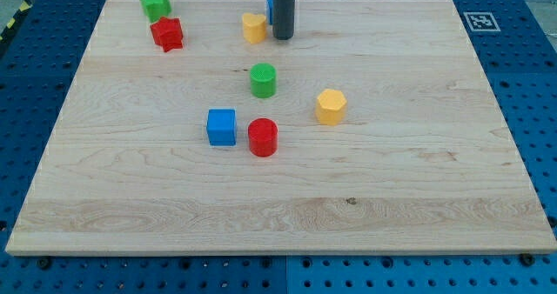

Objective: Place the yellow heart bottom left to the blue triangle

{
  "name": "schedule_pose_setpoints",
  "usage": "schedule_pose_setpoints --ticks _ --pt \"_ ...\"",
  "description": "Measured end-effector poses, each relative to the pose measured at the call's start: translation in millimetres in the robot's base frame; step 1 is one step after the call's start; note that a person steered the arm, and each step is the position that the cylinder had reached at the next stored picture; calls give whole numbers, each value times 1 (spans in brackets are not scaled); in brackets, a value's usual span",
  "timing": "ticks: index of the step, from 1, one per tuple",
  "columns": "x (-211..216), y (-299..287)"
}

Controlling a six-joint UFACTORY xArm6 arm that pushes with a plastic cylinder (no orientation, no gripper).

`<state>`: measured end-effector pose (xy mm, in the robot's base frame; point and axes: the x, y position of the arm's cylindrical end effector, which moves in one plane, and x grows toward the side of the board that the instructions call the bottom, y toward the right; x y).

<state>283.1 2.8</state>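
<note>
Sitting just left of the tool's tip [283, 37], the yellow heart [253, 27] seems barely apart; the tool grips nothing.

Seven fully visible blocks on the wooden board [418, 198], plus a blue sliver [269, 7] behind the rod:

- green: star [155, 3], cylinder [263, 80]
- red: star [167, 34], cylinder [262, 137]
- yellow: heart [253, 27], hexagon [331, 106]
- blue: cube [221, 127]

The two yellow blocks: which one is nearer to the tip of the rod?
The yellow heart at the view's top, just left of my tip. The other, a yellow hexagon, sits farther down the board, toward the view's right.
</note>
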Motion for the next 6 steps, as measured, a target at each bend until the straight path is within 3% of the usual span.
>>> schedule_pose_setpoints --ticks 2,3,6 --pt "2 -10" --pt "2 -57" --pt "2 -54"
